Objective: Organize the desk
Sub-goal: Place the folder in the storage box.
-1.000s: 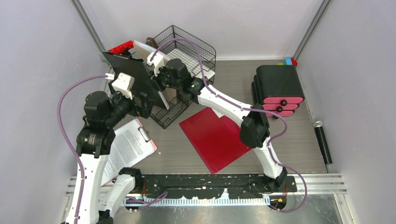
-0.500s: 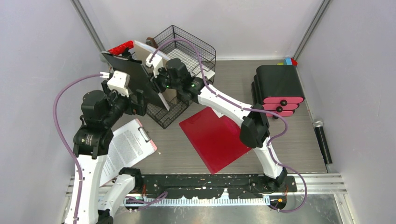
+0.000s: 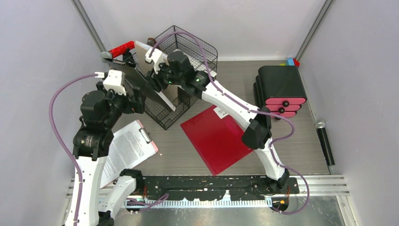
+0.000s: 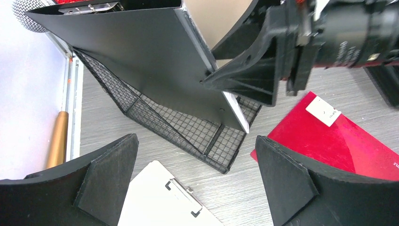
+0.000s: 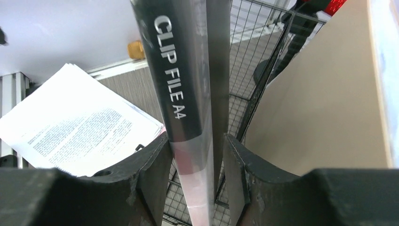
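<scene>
We see the desk (image 3: 291,146), a grey wood-grain top with long horizontal streaks, walled in pale lilac-grey and edged by a metal rail at the front. At its back left stands a black wire-mesh rack (image 3: 209,55), and at the right a black drawer unit (image 3: 278,82) with rounded pink fronts. A glossy red folder (image 3: 216,139) lies flat near the middle, skewed, with a small white label (image 4: 322,110) whose print is too small for us to read. Over the rack's near side a matte black clip file (image 4: 141,56) leans steeply, its lower corner inside the mesh and a plain beige board (image 5: 320,108) just behind it. Its spine reads "CLIP FILE A4". On the near left a clipboard (image 3: 127,148) holds printed pages we cannot read. The right gripper (image 5: 195,146) is part open around the file's spine, a finger loosely to each side. The left gripper (image 4: 195,139) hangs spread wide and empty above the gap between rack and clipboard, blocking part of the top view.
</scene>
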`<action>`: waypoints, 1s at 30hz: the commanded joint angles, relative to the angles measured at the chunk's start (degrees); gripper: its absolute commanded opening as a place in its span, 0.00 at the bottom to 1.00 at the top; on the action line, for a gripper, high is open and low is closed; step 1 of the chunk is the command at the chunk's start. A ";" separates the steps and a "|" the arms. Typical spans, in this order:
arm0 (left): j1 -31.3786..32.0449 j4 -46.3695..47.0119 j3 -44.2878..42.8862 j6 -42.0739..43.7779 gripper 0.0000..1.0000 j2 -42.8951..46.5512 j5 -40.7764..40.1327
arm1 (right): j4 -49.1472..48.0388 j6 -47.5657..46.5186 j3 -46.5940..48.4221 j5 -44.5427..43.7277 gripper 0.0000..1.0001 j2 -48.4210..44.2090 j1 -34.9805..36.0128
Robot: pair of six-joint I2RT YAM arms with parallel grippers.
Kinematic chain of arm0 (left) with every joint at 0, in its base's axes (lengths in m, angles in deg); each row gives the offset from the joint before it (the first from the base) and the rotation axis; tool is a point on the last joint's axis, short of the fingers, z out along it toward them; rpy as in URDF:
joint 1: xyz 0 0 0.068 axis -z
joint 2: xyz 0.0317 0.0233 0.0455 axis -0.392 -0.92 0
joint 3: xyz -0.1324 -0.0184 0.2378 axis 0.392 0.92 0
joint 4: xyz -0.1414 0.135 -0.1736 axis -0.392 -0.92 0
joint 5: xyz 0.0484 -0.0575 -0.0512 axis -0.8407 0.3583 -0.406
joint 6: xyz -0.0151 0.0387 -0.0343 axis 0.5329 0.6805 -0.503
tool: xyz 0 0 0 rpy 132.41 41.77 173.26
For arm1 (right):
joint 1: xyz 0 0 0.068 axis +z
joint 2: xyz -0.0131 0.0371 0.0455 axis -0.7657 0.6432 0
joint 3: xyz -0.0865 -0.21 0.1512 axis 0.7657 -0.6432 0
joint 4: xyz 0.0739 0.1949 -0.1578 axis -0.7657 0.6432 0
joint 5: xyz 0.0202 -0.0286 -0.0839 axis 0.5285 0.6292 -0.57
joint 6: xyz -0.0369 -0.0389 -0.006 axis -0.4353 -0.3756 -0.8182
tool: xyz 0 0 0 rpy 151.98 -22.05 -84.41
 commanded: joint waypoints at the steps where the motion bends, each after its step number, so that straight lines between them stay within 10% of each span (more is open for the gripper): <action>1: -0.24 1.37 -1.57 0.28 1.00 1.10 -2.25 | 7.52 -1.55 7.31 1.61 0.49 1.62 -0.36; 22: -0.22 -3.88 -2.80 4.65 1.00 3.00 -4.40 | 18.03 -8.16 13.19 -4.52 0.48 9.05 -0.24; 30: -0.21 -4.04 -2.20 5.24 1.00 3.27 -4.59 | 15.37 -7.00 13.73 -3.31 0.22 9.01 -0.18</action>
